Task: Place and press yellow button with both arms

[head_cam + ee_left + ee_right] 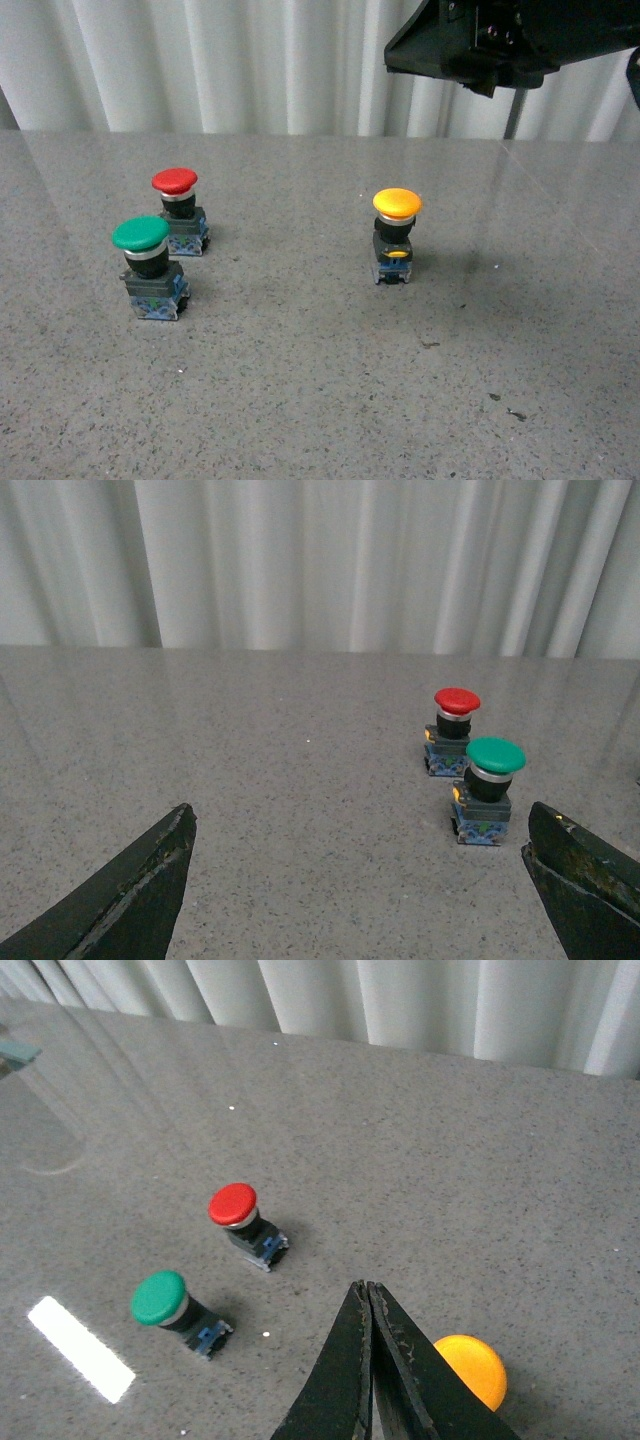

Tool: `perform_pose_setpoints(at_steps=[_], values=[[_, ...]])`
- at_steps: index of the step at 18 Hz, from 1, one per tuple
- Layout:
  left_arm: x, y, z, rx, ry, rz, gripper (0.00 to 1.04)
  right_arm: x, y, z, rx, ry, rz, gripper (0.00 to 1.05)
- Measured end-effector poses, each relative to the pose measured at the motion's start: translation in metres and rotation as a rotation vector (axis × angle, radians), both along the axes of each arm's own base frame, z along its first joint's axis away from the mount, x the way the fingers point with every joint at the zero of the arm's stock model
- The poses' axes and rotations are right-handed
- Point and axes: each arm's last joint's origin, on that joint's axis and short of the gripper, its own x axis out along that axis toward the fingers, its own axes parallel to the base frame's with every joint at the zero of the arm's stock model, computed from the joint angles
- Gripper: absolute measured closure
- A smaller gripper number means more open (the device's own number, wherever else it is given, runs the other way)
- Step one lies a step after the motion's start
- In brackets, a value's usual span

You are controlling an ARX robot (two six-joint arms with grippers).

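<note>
Hidden or cut off: In the front view only the dark underside of the right arm [510,40] shows, at the upper right edge; its fingers lie near the top of that picture, and the left arm is out of it altogether. In the right wrist view the closed fingers cover part of the yellow cap and all of its base.

Green button [150,265]: Stands upright at the left of the grey speckled table [300,400], nearest the camera, on a dark base with a blue foot.

Red button [180,210]: Upright just behind and slightly right of the green one, close beside it but apart.

Yellow button [395,235]: Upright right of centre on the table, well apart from the other two, with nothing touching it in the front view.

Left gripper [360,890]: Fingers spread wide with nothing between them; the green and red buttons sit ahead of it on the table.

Right gripper [368,1350]: Fingers pressed together, tips meeting, gripping nothing; it is above the table with the yellow cap partly behind one finger. The tips do not touch the cap.

Backdrop: Pleated white curtain [200,60] behind the table.

Containers: No tray, bin or box appears.
</note>
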Motion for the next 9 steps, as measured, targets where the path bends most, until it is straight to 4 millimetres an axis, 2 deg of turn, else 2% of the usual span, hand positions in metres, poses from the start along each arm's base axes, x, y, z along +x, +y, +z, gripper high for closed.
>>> perform_pose_setpoints(at_steps=[2, 4, 5, 6, 8, 9], values=[[0.000, 0.000, 0.000, 0.000, 0.000, 0.000, 0.07, -0.018, -0.006, 0.011, 0.065, -0.035, 0.013, 1.03], [0.000, 0.000, 0.000, 0.000, 0.000, 0.000, 0.07, -0.048, -0.018, 0.039, 0.156, -0.132, 0.027, 1.03], [0.000, 0.000, 0.000, 0.000, 0.000, 0.000, 0.07, -0.064, -0.022, 0.052, 0.172, -0.259, -0.047, 1.03], [0.000, 0.000, 0.000, 0.000, 0.000, 0.000, 0.07, -0.083, -0.036, 0.054, 0.114, -0.385, -0.270, 1.03], [0.000, 0.000, 0.000, 0.000, 0.000, 0.001, 0.07, -0.109, -0.083, 0.021, -0.048, -0.391, -0.590, 1.03], [0.000, 0.000, 0.000, 0.000, 0.000, 0.000, 0.07, -0.125, -0.102, -0.001, -0.098, -0.354, -0.631, 1.03]])
